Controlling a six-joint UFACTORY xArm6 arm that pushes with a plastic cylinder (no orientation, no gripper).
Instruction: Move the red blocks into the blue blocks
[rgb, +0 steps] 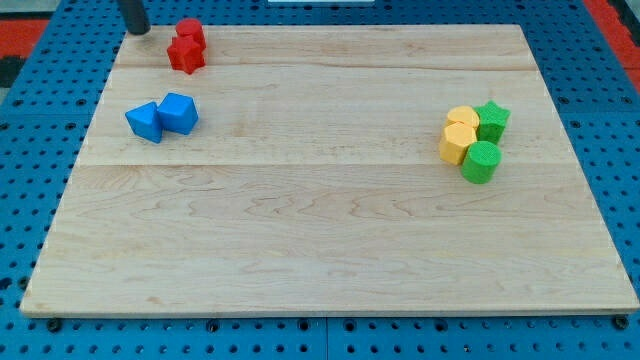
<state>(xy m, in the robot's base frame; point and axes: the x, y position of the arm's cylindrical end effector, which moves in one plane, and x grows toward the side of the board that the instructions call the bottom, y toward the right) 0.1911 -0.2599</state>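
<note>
Two red blocks touch each other at the view's top left: a red block behind and a red star-shaped block in front. Below them, two blue blocks sit side by side and touching: a blue triangular block on the left and a blue block on the right. The blue pair lies a short way below the red pair. My tip is at the board's top left corner, to the left of the red blocks and apart from them.
The wooden board lies on a blue pegboard table. At the view's right, two yellow blocks touch a green star-shaped block and a green round block.
</note>
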